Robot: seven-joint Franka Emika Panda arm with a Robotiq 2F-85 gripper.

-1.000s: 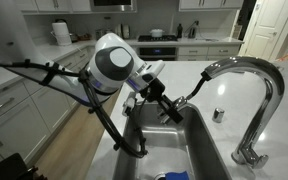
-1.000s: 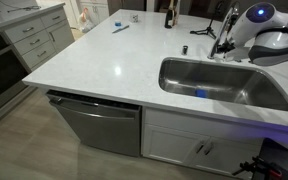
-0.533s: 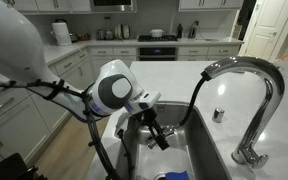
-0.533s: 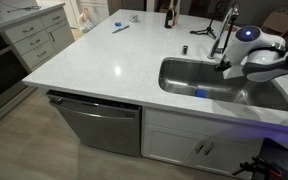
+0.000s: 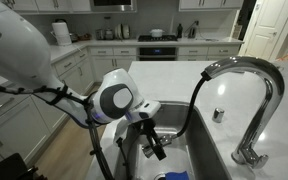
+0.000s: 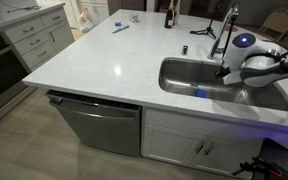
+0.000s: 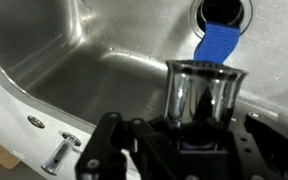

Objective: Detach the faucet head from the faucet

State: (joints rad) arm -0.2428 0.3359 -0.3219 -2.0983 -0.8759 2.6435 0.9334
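Faucet head [image 7: 204, 95] — blue item [image 7: 217, 42] nr drain [image 7: 222, 8]

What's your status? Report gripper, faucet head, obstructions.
Gripper shut on the faucet head. Head off the faucet, dark hose trailing from spout, over sink. Blue item by drain, not blocking.

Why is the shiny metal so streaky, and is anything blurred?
Wrist view: the faucet head mirrors light in bright streaks; the gripper around it is soft, out of focus. In an exterior view the faucet shows white glare along its arch, and the near arm is blurred.
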